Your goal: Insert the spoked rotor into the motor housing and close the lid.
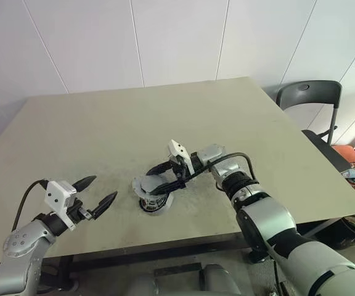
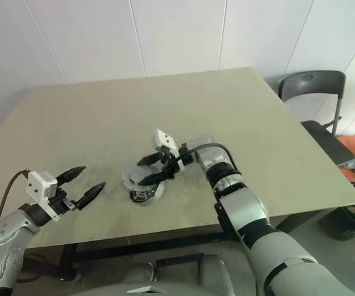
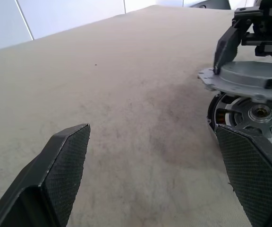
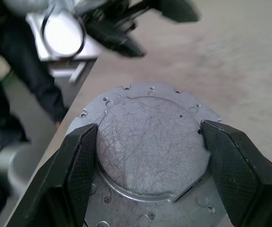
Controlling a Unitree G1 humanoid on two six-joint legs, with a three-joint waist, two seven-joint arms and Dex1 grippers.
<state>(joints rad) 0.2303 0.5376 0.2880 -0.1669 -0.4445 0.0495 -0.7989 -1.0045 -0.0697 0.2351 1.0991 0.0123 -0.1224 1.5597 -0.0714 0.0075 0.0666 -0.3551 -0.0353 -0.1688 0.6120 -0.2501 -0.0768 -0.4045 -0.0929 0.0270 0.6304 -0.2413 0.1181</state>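
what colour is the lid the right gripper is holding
Grey metallic, with fine scratches; the lid shows best in the right wrist view.

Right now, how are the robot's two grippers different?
The right gripper has its jaws closed on the grey lid; the left gripper has open jaws with nothing between them. The right gripper is over the motor housing near the middle of the table; the left gripper hovers apart, at the table's near edge. Both have two black fingers.

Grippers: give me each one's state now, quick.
Left gripper: open, fingers apart, holding nothing.
Right gripper: fingers shut on the lid, held above the motor housing.
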